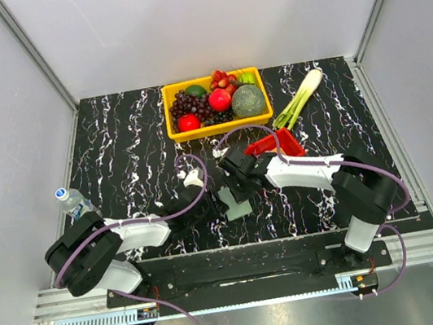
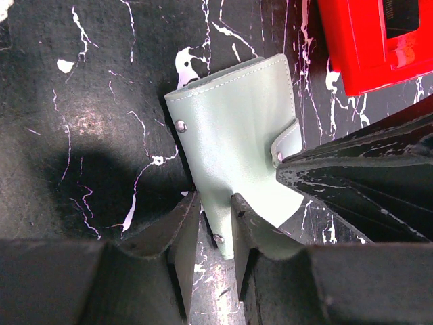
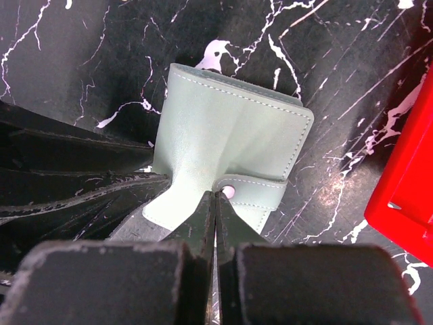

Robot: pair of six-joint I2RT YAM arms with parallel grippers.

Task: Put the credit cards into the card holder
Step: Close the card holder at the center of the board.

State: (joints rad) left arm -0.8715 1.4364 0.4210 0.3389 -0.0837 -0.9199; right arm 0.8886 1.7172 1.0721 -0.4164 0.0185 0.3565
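**Both grippers on the holder at mid-table**

The holder, a pale green pouch, lies closed on the black marbled table, between the two arms and just in front of the red basket. The left gripper has its fingers set narrow on the holder's near corner, gripping it. The right gripper has its fingers pressed together, their tips at the snap of the strap. I cannot tell whether they pinch it.

The basket's inside looks red, and I cannot tell what it holds. At the back, a yellow tray holds grapes, two apples, strawberries and a melon. A leek lies beside the tray on the right. A bottle stands at the left edge.
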